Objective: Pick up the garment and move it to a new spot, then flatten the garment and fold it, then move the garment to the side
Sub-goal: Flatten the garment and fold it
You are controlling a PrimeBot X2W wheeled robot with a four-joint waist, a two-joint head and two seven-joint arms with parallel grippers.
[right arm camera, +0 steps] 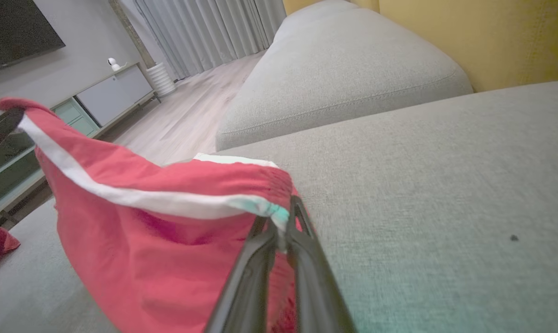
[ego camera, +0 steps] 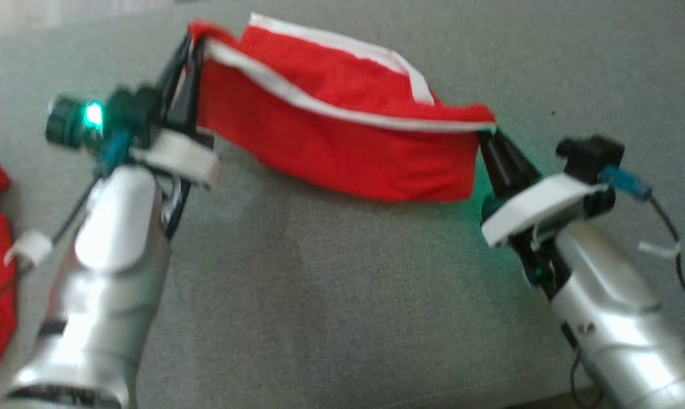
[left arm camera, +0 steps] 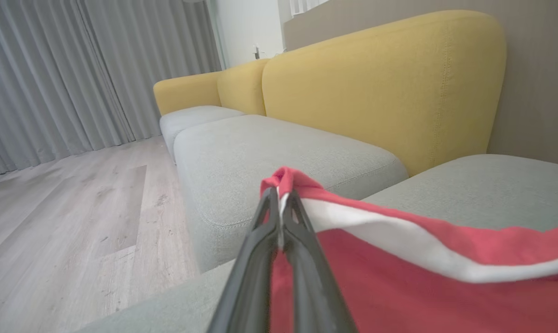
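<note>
both arms raised; each gripper pinching the garment [ego camera: 342, 133]

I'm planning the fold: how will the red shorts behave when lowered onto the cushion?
Probably floppy: the red shorts sag between the left pincer and right pincer. Likely light, as two fingertip pinches carry them. On the woven grey cushion they may bunch rather than slide.
</note>
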